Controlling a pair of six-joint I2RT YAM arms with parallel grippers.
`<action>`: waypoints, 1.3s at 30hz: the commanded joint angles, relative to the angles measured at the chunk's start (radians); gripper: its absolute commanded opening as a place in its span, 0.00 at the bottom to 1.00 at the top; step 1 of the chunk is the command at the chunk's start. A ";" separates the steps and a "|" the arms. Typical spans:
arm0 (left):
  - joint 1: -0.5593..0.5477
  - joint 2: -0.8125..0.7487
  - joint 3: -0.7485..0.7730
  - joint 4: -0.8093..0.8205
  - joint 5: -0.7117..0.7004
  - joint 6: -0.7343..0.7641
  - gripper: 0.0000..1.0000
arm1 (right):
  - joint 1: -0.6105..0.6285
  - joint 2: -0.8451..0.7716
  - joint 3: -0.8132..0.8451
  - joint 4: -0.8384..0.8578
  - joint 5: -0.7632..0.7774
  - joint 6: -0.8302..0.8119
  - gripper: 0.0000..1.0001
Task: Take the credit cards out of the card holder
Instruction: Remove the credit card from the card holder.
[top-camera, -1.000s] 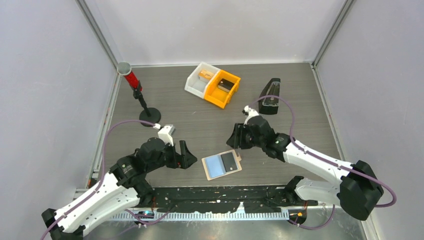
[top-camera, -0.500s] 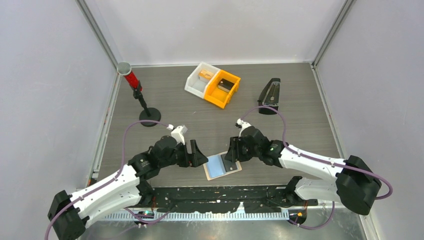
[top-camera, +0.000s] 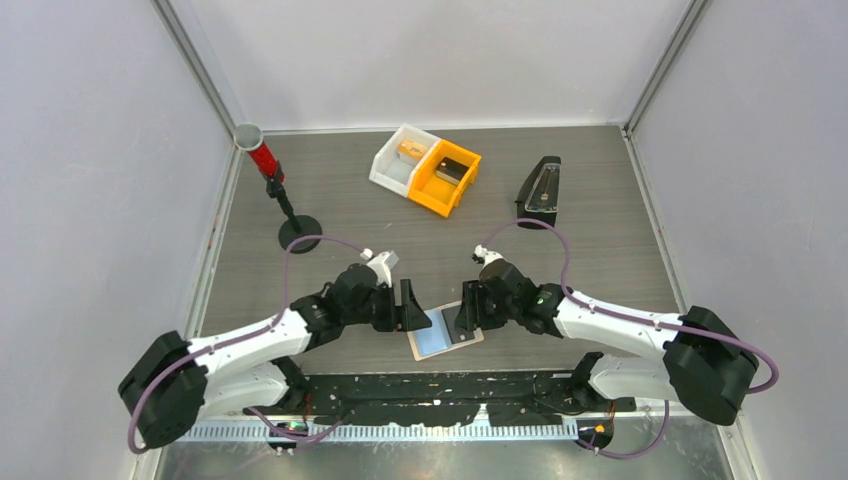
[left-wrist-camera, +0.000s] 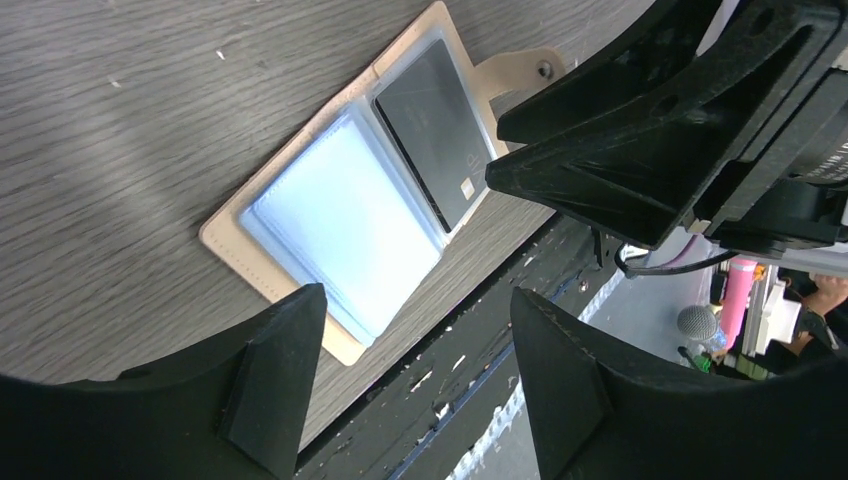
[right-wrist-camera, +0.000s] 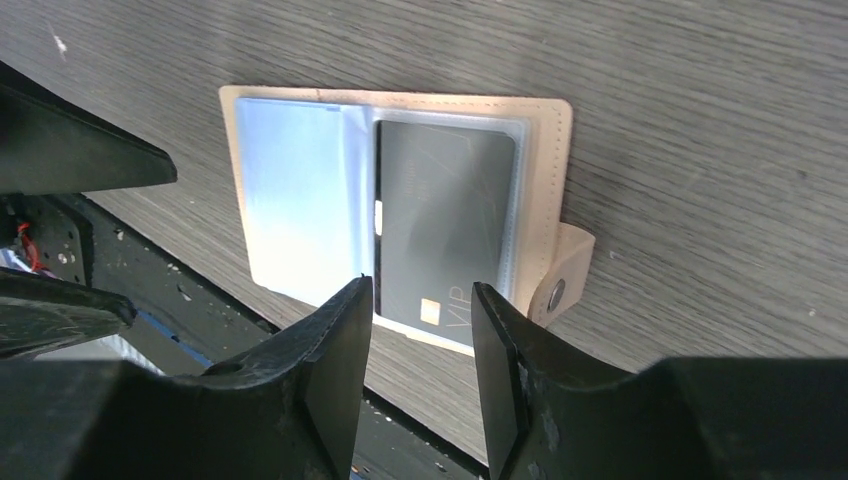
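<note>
While the left gripper (left-wrist-camera: 415, 390) and right gripper (right-wrist-camera: 420, 370) are hovering parted and empty, the grey card (right-wrist-camera: 445, 220) just below them is likely awaiting an edge pinch.

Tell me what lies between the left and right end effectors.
The flat tan rectangular card holder, open on the grey wood-grain table, showing a light blue plastic card and a dark grey card. The top external view shows it.

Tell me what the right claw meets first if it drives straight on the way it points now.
Most likely the dark grey card, near its closest edge, lying in the open card holder. The open jaws of the right claw frame that spot. How much gap remains above the card is unclear.
</note>
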 joint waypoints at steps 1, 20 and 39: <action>0.000 0.110 0.075 0.147 0.101 -0.005 0.69 | 0.006 -0.010 -0.011 0.005 0.043 0.004 0.47; 0.000 0.360 0.122 0.262 0.093 -0.012 0.52 | -0.013 0.060 -0.043 0.098 0.022 0.020 0.41; 0.000 0.445 0.079 0.376 0.083 -0.031 0.38 | -0.013 -0.016 -0.181 0.189 0.005 0.129 0.34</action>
